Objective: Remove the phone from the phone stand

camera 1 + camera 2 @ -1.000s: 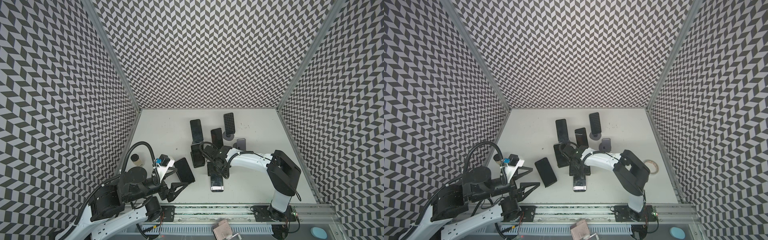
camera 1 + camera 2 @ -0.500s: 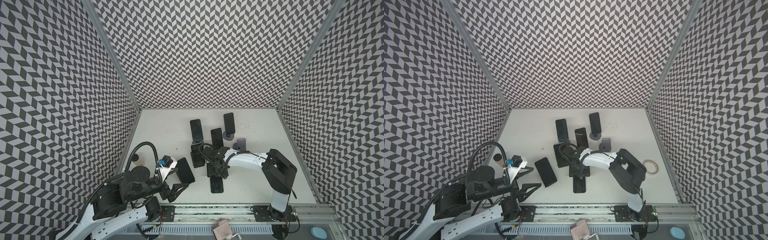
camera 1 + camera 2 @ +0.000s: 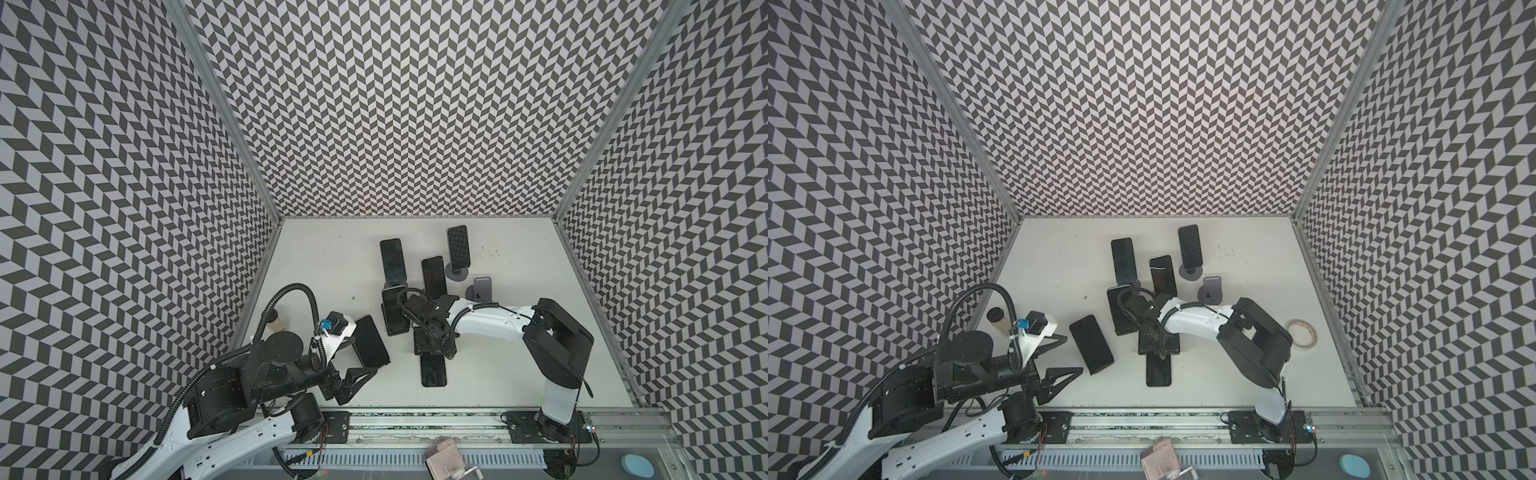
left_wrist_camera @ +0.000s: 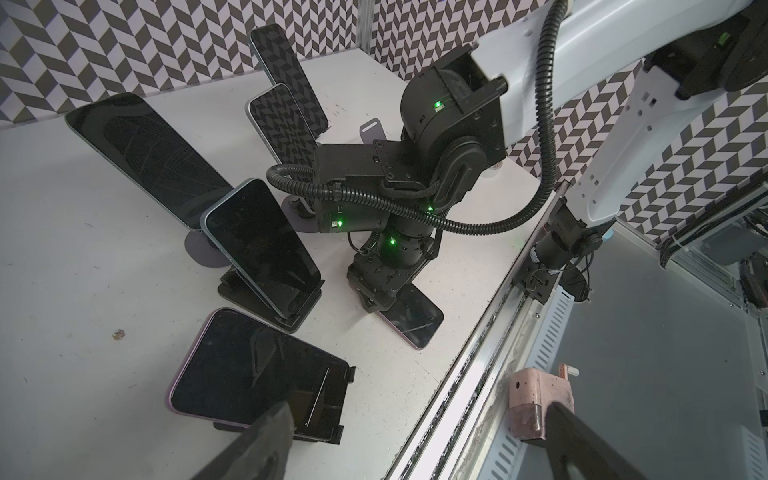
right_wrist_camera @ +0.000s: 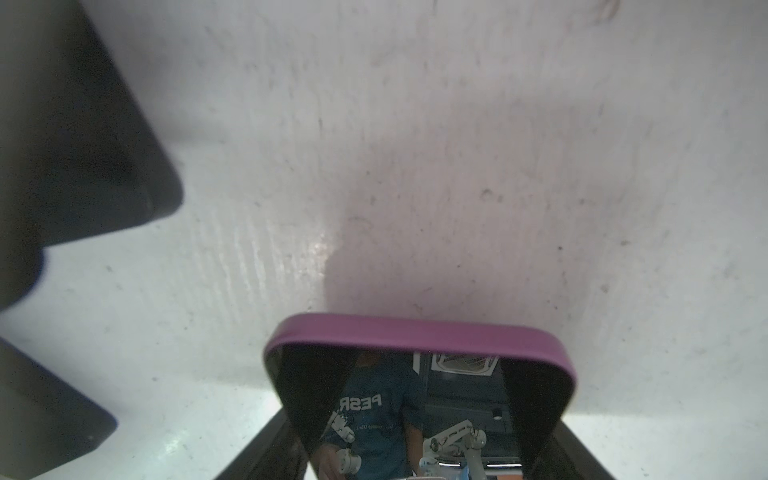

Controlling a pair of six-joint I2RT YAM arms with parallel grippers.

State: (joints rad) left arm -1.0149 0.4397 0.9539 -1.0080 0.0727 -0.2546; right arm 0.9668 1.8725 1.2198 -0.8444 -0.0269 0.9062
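The right gripper point(image 4: 375, 300) is clamped on the purple-edged phone point(image 3: 434, 371), which lies low on the table point(image 3: 316, 266) clear of any phone stand point(image 3: 1172, 345). I think the good way is to set it flat, open only then, and rise straight up — not sideways into the neighbour phone point(image 3: 393, 309). The left gripper point(image 3: 1073, 354) has its jaws apart, empty.
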